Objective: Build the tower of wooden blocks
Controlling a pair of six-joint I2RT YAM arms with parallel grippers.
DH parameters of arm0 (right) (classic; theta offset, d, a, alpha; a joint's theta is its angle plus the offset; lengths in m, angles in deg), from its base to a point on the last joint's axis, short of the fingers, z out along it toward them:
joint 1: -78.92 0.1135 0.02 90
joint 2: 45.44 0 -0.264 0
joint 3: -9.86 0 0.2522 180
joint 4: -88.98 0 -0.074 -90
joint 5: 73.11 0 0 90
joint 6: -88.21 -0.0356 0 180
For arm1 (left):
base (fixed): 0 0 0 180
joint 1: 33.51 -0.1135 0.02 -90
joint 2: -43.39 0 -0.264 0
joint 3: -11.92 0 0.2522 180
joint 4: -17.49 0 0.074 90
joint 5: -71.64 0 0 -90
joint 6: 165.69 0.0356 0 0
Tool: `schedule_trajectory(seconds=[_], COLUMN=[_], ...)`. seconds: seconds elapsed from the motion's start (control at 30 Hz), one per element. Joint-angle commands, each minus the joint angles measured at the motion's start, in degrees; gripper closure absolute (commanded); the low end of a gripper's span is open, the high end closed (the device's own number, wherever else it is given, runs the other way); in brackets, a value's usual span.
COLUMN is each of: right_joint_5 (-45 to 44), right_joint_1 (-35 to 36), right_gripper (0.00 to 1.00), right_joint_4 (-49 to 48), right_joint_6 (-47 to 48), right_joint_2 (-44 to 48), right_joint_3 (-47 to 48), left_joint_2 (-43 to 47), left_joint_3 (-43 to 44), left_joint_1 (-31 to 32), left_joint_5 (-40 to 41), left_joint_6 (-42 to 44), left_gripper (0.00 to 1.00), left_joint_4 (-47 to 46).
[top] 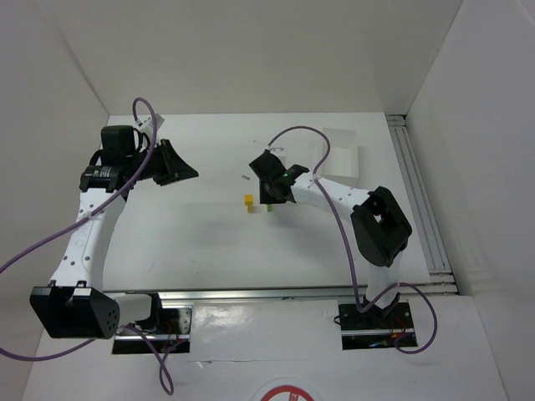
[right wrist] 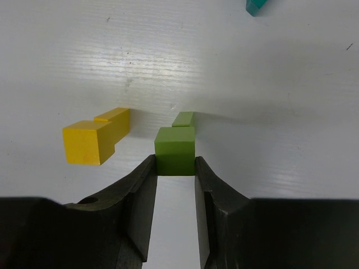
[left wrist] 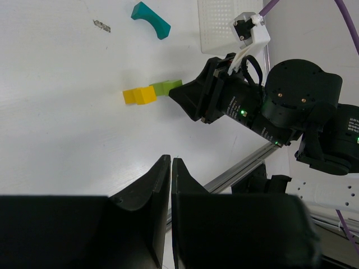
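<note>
Opening right gripper just above lime-green post (right wrist: 175, 144), near yellow post (right wrist: 90, 144); we are holding left gripper (left wrist: 170, 170) closed, empty.

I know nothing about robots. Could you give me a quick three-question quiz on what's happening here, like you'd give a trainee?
1. True or false: the teal arch is resting on top of other blocks.
2. The right claw is opening just above which block? A) yellow B) lime-green C) teal
3. Fill in: the left claw is ___ and holds nothing.

Key
1. False. It lies on the table, apart from the other blocks.
2. B. The lime-green block sits just below its fingers.
3. Shut.
</note>
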Motion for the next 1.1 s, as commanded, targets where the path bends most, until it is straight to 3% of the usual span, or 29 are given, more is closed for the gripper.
schedule_trajectory(seconds=[0.0, 0.3, 0.83, 0.9, 1.07], right_joint_5=[-1.4, -1.4, -2.0, -2.0, -3.1], right_joint_1=[0.4, 0.4, 0.4, 0.4, 0.4], right_gripper=[0.63, 0.39, 0.36, 0.26, 0.13], right_joint_4=[1.0, 1.0, 1.5, 1.5, 2.1], right_joint_6=[-0.6, -0.6, -0.6, -0.1, 1.8], right_joint_2=[-0.6, -1.1, -0.6, -1.1, -1.1], right_joint_3=[2.5, 2.5, 3.6, 4.1, 7.5], left_joint_2=[1.6, 1.6, 1.6, 1.1, 1.1], left_joint_3=[0.4, 0.4, 0.4, 0.4, 0.4], left_joint_1=[-0.3, -0.3, -0.3, -0.3, -0.3], left_joint_5=[-0.3, -0.3, -0.9, -0.9, -0.9], left_joint_6=[1.8, 1.8, 1.8, 1.8, 1.8], left_gripper=[0.82, 0.82, 0.82, 0.82, 0.82], left_joint_4=[-0.3, -0.3, -0.3, -0.3, -0.3])
